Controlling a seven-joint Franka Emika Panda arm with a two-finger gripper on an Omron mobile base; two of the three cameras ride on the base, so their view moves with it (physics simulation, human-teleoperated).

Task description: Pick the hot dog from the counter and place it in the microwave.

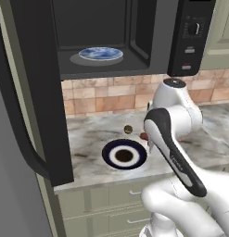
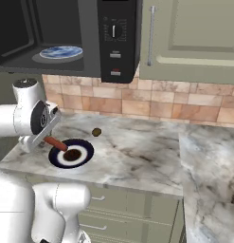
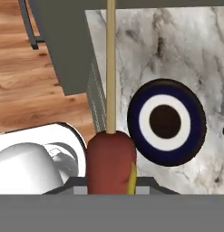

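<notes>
Closed on the hot dog, the hand holds it above the counter beside a plate.

One hot dog, two plates, one brown ball.

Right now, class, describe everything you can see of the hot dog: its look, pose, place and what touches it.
The hot dog is a small, smooth, reddish-brown sausage with a yellow streak along one side, on a thin pale wooden stick. The gripper is shut on it, holding it tilted above the marble counter, just beside the dark blue and white plate, at the counter's front edge. It is lifted clear of the counter and not yet in the microwave.
</notes>
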